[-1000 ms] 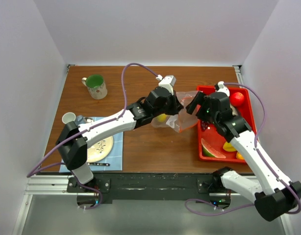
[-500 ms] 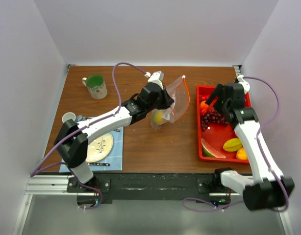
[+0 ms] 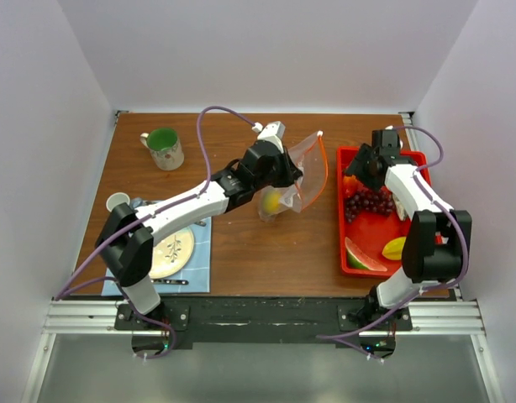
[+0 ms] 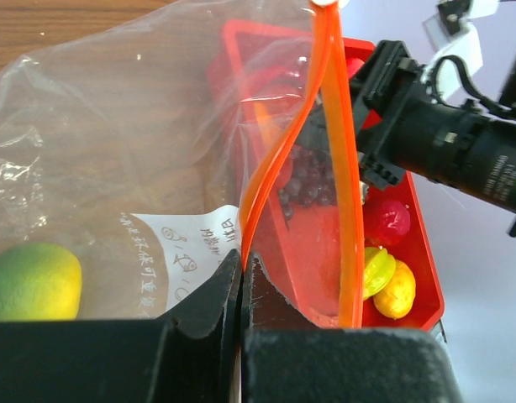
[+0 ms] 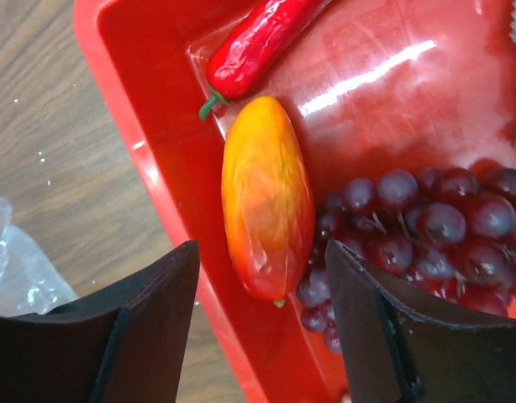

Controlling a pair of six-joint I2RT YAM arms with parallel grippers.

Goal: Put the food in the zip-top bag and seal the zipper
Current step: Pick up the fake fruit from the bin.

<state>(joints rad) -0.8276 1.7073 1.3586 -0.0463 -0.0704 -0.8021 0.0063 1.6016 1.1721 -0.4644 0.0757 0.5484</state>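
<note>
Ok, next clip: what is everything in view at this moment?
zip-top bag: one, clear, mid-table, mouth open
zipper: one, orange-red, along the bag's mouth
yellow-green fruit: one, inside the bag
tray: one, red, table's right side
grape bunch: one, purple, in the tray
orange-yellow fruit: one, in the tray beside the grapes
chili: one, red, in the tray
round fruit: one, red, in the tray
yellow fruits: two, in the tray
watermelon wedge: one, tray's near end
mug: one, green inside, far left
small cup: one, white, left edge
plate: one, cream, on a blue mat
left fingers: shut on the bag's edge
right fingers: open, above the orange-yellow fruit
</note>
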